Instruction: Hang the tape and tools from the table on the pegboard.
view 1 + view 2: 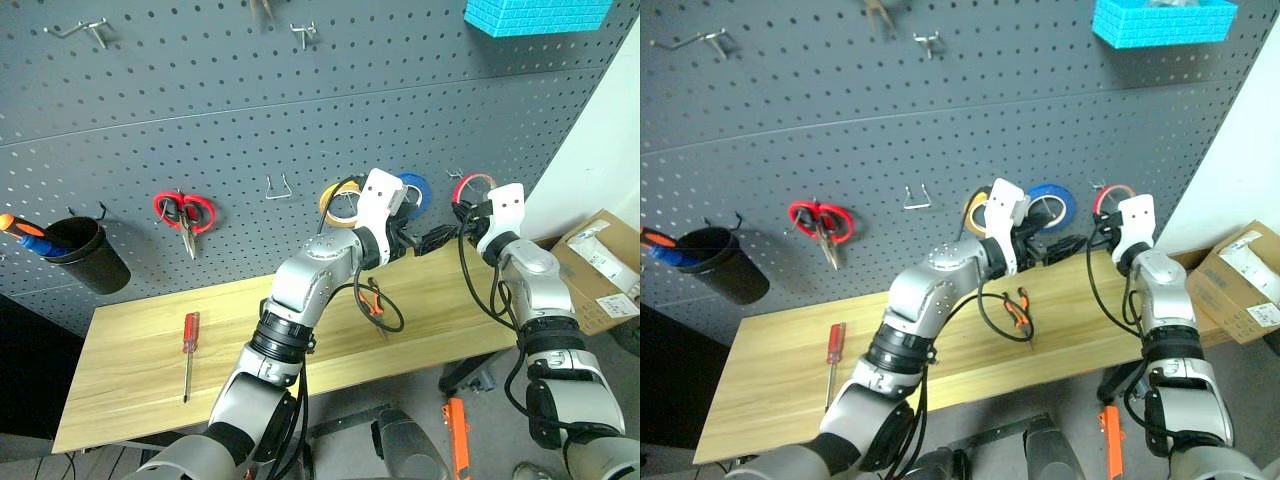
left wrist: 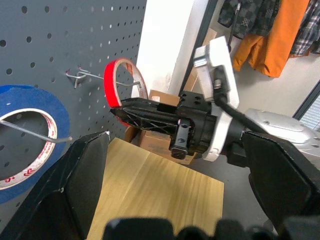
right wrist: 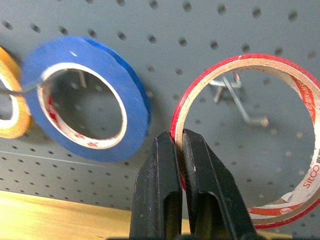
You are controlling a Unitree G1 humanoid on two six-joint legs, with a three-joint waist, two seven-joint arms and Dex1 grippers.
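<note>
Pinching the tape [image 3: 245, 140] by its thin rim, the right gripper [image 3: 180, 145] holds it over a hook [image 3: 240, 102] on the pegboard [image 1: 200, 110]. Light, stiff ring (slips easily), so grip the wall. Left gripper [image 2: 165, 165] gapes wide, empty.

left pincer [image 2: 165, 175] spread, right pincer [image 3: 180, 142] nearly closed

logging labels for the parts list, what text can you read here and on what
"SITCO", uncertain, in red on the inner liner of the red tape.
Red marks on the inner liner of the blue tape: too small to read.
Labels on the cardboard box: too small to read.
</note>
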